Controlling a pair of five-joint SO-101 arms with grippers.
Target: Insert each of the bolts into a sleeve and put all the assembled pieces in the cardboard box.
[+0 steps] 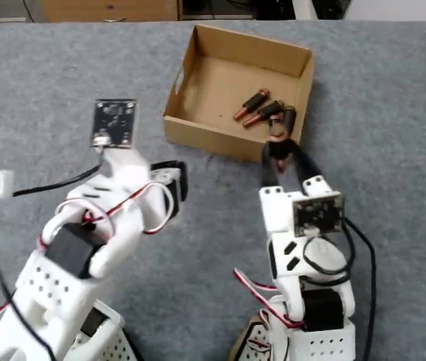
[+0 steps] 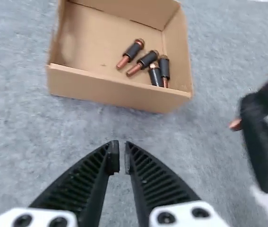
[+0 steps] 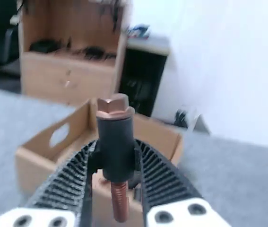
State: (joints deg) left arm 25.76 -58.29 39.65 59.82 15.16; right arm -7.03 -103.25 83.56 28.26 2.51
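Gripping in the right gripper (image 3: pixel 115 152) a sleeved bolt (image 3: pixel 115 127), copper hex head up, threaded tip below the fingers, right at the cardboard box (image 1: pixel 205 139) near wall. Closed on nothing at the left gripper (image 2: pixel 118 158), well above grey carpet (image 2: pixel 30 123) before the box. Inside, four assembled pieces (image 2: pixel 143 61) clustered by one side wall.

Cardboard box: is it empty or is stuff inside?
Not empty. The cardboard box holds four assembled pieces, bunched near one corner.
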